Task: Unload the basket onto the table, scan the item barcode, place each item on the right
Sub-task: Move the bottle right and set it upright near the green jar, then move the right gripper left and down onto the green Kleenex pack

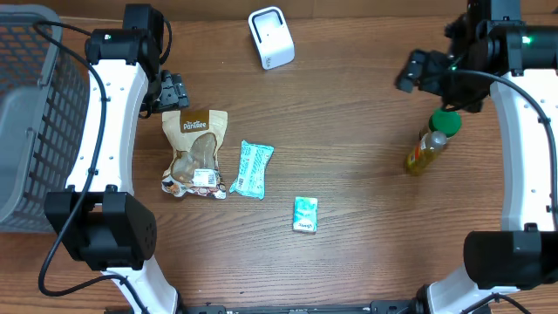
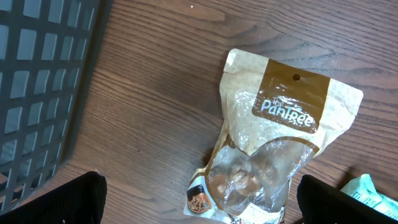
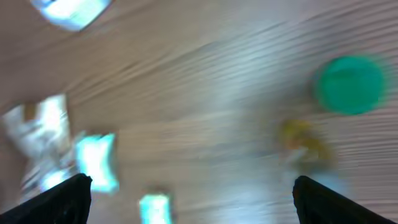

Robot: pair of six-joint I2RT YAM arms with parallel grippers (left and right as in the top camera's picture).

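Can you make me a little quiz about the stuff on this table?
1. True or false: the bottle is in the basket.
2. The jar's lid is: A red, B green, C white.
3. Not counting the scanner, how many items are on the table?

Key: 1 false, it is on the table. 2 B. 3 five: pouch, packet, box, jar, bottle.
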